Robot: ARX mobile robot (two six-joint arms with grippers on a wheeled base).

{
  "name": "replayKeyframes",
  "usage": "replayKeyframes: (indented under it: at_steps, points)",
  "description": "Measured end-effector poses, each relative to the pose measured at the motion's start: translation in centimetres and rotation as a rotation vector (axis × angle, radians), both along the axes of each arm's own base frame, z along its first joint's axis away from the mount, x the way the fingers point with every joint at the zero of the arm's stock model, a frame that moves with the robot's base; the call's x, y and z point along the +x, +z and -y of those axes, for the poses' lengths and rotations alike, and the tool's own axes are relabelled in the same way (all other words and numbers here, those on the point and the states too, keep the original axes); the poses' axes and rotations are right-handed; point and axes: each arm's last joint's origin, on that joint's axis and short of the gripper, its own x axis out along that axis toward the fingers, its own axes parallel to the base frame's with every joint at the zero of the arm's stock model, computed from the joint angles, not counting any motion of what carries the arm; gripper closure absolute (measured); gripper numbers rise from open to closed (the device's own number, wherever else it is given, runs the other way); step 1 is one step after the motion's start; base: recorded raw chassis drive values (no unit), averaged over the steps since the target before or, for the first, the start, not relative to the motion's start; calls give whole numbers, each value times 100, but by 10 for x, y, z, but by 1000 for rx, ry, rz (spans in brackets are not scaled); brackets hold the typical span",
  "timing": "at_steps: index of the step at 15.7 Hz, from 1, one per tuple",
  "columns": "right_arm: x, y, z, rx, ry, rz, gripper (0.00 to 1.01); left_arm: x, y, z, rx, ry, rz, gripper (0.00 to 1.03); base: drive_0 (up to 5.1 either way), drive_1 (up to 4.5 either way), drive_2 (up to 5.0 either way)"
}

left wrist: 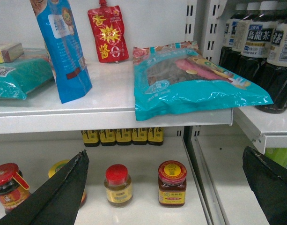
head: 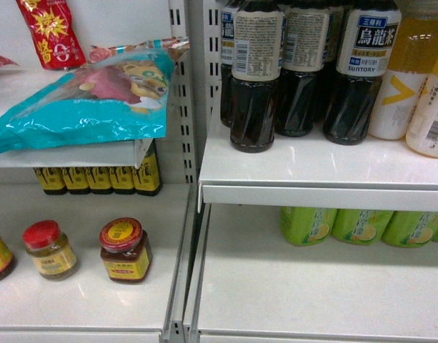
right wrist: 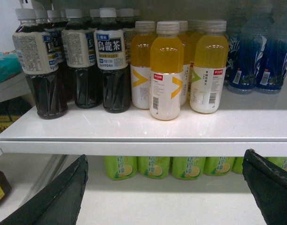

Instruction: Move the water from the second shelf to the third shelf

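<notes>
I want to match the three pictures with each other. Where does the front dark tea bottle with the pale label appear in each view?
Head: the front tea bottle stands at top centre, on the left end of the white drinks shelf.
Left wrist: it is at the far right edge, partly cut off.
Right wrist: it stands at upper left, nearest the shelf's left end.
Shared landmark: the white drinks shelf.

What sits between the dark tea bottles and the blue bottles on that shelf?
Orange-yellow drink bottles with white labels stand in a cluster between the dark tea bottles and the blue bottles, seen clearly in the right wrist view.
</notes>
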Motion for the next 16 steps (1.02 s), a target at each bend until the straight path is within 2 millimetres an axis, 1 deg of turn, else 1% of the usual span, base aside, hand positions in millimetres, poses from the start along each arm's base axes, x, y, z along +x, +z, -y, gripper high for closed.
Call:
replayKeyframes:
  at_steps: [16]
  points:
    - [0,0,0,0,0,0,3,0,0,0,0,0,0,5,0,0,0]
